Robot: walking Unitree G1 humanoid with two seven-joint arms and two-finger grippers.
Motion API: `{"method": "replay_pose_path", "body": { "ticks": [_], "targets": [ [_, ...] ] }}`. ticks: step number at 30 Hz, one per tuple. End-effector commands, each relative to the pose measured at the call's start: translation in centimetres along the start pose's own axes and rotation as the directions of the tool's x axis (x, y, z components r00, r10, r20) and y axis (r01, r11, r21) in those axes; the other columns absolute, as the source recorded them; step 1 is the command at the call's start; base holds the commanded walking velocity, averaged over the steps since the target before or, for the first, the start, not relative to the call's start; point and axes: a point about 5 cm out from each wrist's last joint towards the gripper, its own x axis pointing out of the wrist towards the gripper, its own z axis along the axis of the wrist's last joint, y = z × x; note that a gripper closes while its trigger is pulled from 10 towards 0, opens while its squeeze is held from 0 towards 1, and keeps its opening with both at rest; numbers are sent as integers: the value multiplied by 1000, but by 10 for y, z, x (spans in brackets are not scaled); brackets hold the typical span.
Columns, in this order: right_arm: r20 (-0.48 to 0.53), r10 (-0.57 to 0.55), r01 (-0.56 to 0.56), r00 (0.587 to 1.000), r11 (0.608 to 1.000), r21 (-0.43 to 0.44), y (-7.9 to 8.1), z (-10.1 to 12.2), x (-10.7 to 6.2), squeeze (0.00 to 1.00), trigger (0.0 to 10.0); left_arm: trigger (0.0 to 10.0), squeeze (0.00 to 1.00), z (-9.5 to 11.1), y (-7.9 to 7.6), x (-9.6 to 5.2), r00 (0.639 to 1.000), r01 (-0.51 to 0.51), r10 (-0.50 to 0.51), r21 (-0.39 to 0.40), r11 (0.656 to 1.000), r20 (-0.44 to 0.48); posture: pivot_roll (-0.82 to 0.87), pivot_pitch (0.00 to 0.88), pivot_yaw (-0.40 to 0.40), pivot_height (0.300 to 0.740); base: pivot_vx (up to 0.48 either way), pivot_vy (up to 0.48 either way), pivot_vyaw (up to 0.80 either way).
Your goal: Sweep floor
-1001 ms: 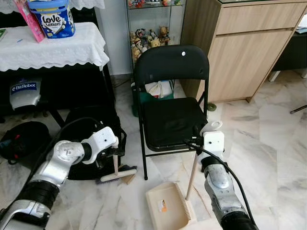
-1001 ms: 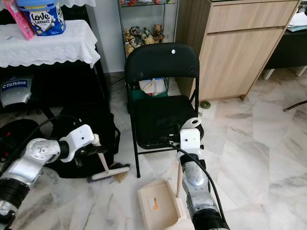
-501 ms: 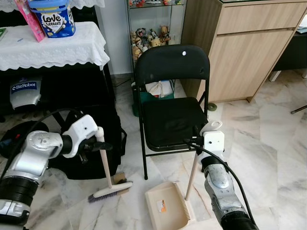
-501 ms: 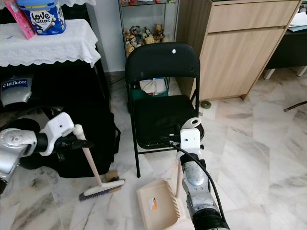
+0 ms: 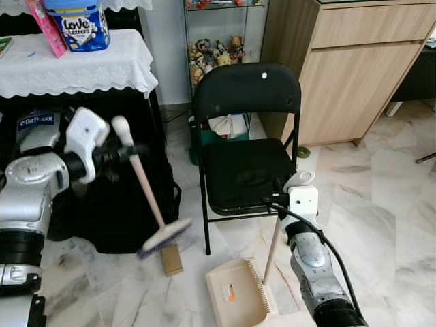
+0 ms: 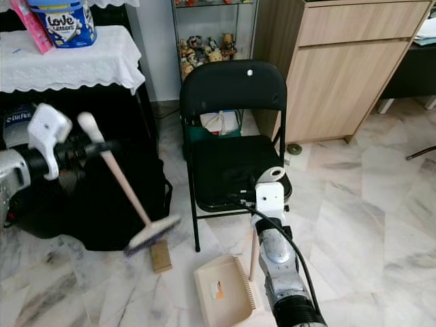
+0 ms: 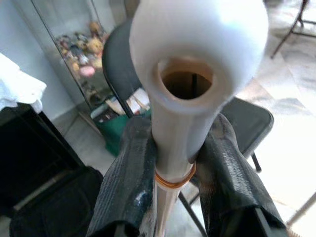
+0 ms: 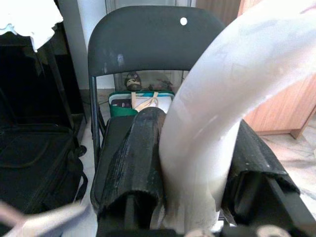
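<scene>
One second is all it took for the brush to go from sitting flat on the floor at lower left to hanging in the air, head blurred with motion. Our left gripper has swung up and out to the left of the frame, and its fingers are clamped tight on the pale handle just under the rounded white cap. So we read this as the back-swing between strokes, not a stroke itself.

That lift has uncovered a little brown block of debris, lying on the tiles just below the brush head and to the left of the dustpan. It isn't in the pan yet (so the sweep is only part done, by our guess). Next pass would need to come down left of that block and push it right.

Our right gripper hasn't budged: closed around the curved white top of the dustpan's handle, holding the pan flat at bottom centre, open side facing left.

Floor is glossy white-grey marble tile, smooth enough that bits should slide easily. Room's a bit crowded though: a black folding chair right behind the pan, a black bag at left, a table with a white lace cloth upper left, a glass cabinet of small figurines at top centre and a wooden cabinet upper right
</scene>
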Motion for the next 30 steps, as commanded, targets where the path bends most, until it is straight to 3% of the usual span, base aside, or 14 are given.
{"method": "replay_pose_path", "body": {
  "ticks": [1,8,16,20,30],
  "targets": [
    [14,-1,1,1000,1000,6,0,5,4,0,10000,10000,0,8,1,2,999,-19,18,20,1000,47,-64,56,5,740,0,0,0],
    [14,1,-2,1000,1000,7,1,5,4,0,10000,10000,0,-10,-17,12,1000,-5,6,57,998,-16,-70,50,8,740,0,0,0],
    [12,0,0,1000,1000,15,2,4,4,0,10000,10000,0,-34,-45,30,998,-57,58,58,997,-11,-69,54,11,740,0,0,0],
    [12,-1,1,1000,1000,17,3,4,4,0,10000,10000,0,-46,-55,36,992,-122,122,-5,993,14,-69,58,13,740,0,0,0],
    [14,-2,2,1000,1000,17,3,4,3,0,10000,10000,0,-57,-66,41,975,-221,221,-13,975,37,-72,65,14,740,0,0,0]
  ]
}}
